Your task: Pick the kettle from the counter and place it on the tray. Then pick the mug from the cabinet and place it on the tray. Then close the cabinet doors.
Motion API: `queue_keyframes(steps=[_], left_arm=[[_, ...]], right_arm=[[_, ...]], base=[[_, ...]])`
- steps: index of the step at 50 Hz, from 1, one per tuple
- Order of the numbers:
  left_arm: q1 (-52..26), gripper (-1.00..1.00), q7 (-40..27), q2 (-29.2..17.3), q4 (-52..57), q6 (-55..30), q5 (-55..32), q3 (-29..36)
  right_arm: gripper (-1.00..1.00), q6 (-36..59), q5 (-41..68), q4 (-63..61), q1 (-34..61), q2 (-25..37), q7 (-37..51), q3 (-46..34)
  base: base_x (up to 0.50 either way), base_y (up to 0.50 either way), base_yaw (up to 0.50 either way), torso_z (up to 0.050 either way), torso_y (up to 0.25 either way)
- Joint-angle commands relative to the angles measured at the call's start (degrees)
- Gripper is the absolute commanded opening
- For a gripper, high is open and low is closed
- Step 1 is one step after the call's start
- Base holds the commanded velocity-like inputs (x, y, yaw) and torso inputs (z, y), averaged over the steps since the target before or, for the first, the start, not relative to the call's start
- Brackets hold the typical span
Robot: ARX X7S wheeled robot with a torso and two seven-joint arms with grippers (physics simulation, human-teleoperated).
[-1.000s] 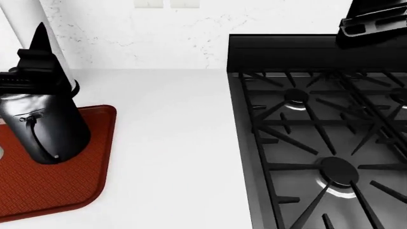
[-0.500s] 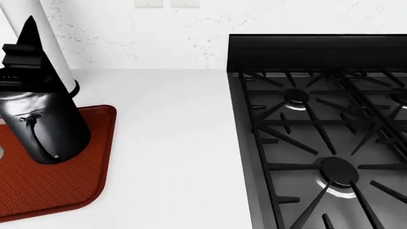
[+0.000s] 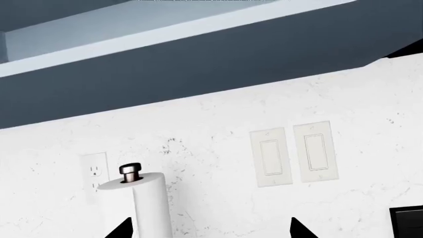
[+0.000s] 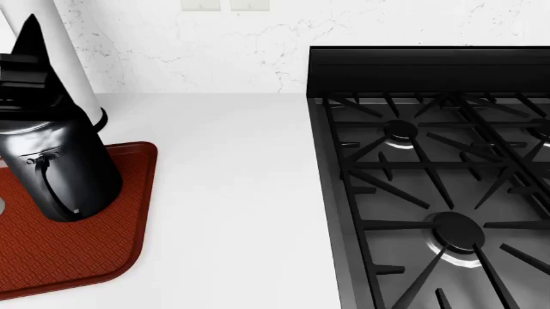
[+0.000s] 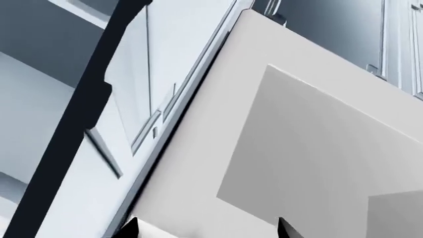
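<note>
- My left jaws show in the left wrist view only as two black tips, set wide apart with nothing between them; they hold and touch nothing.
- In the head view my left jaws are a black pointed shape just above the kettle; whether it touches the lid I cannot tell.
- My right jaws also show only two dark tips, spread wide and empty, pointing at pale cabinet panels and a glass-fronted door frame. They do not appear in the head view.
- The kettle stands on the dark red tray, near the tray's back right corner, its thin loop handle facing me.
- The tray lies on the white table, at the left edge of the head view.
- Only a sliver of the white mug shows, on the tray at the left edge of the head view.
- Behind the kettle a white paper towel roll stands upright against the wall, with a metal knob on top; in the left wrist view it sits close to one of my left tips.
- On the marbled wall are a socket beside the roll and two light switches further along.
- Dark blue cabinets hang above the wall.
- A black gas stove fills the right side of the table, well apart from the tray.
</note>
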Motion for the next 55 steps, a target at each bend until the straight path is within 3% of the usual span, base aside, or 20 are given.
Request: queue_keyframes(steps=[1,25,55], left_arm=[[0.2,1.00,0.1,-0.8,0.2,0.3,-0.7,-0.6],[-0.2,1.00,0.4,0.0,0.0,0.0,0.8,1.0],[-0.9,1.00,-0.3,-1.5,0.1,0.4,-1.3,0.4]], right_arm=[[1.00,-5.3,-9.2,2.5,-0.3,-2.8,-8.2,-3.1],[1.00,-15.9,-14.9,4.3,-7.3,-7.8,-17.5,-6.0],[1.00,-29.4,-26.8,17.4,-14.0,-15.3,-28.6,-12.5]], base=[[0.00,0.00,0.00,0.000,0.000],[0.00,0.00,0.00,0.001,-0.001],[0.00,0.00,0.01,0.002,-0.006]])
